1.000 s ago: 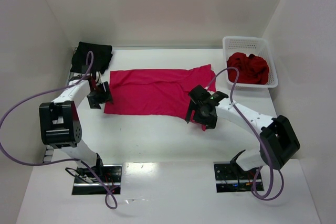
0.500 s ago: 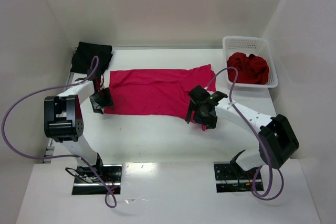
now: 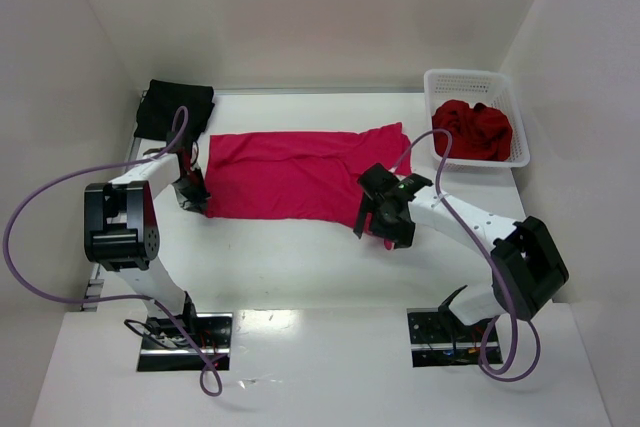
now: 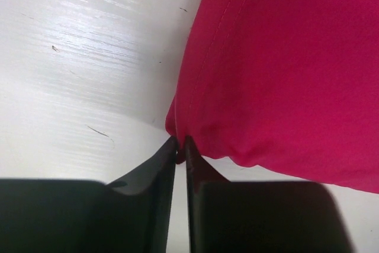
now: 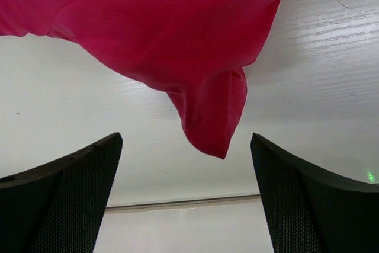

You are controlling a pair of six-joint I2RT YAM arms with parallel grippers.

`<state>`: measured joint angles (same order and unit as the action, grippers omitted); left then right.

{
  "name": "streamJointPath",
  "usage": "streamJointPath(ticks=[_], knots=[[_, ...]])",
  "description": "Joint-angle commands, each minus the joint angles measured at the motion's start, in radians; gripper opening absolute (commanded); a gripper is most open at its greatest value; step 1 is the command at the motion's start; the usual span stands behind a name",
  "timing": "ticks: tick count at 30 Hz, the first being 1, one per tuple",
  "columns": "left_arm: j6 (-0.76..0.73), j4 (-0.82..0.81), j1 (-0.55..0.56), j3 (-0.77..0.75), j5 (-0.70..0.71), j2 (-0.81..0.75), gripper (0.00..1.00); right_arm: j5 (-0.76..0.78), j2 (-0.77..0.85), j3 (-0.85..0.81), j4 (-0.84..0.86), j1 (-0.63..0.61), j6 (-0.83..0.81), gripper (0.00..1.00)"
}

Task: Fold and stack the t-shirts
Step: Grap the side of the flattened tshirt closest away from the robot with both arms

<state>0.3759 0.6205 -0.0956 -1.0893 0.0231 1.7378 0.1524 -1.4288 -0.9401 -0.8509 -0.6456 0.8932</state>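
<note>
black t-shirt (image 3: 178,107) is parked in the far left corner, out of the way. your left gripper (image 4: 180,145) sits low on the table (image 3: 300,267), arm stretched forward and wrist tipped down. its jaws are nearly pressed together, pinching the near left corner of the pink t-shirt (image 3: 300,172), likely to lift that edge for a fold. the shirt lies flat mid-table. your right gripper (image 5: 186,140) hovers over the near right corner flap, jaws spread wide, holding nothing. darker red t-shirts (image 3: 475,127) wait in the white basket (image 3: 515,155), far right.
</note>
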Motion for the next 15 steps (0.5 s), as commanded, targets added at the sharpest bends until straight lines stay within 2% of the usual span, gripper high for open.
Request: streamJointPath(ticks=[1,3,6,7,11,15], knots=[[0.017,-0.002,0.013,0.002,0.009,0.006,0.11,0.006,0.008,0.012,-0.030,-0.009,0.041,0.94],[0.017,-0.002,0.013,0.002,0.009,0.016,0.04,0.006,-0.002,0.035,-0.039,-0.009,0.070,0.94],[0.017,-0.002,0.013,0.002,0.009,0.006,0.03,0.065,0.036,0.044,-0.039,-0.009,0.125,0.94],[0.017,-0.002,0.013,0.002,0.009,0.006,0.03,0.099,0.059,0.044,-0.039,-0.009,0.141,0.91],[0.017,-0.002,0.013,0.002,0.000,0.006,0.01,0.160,0.278,0.134,0.071,-0.009,0.164,0.89],[0.008,-0.002,0.013,0.002,0.000,0.006,0.01,0.214,0.367,0.172,0.095,-0.009,0.240,0.86]])
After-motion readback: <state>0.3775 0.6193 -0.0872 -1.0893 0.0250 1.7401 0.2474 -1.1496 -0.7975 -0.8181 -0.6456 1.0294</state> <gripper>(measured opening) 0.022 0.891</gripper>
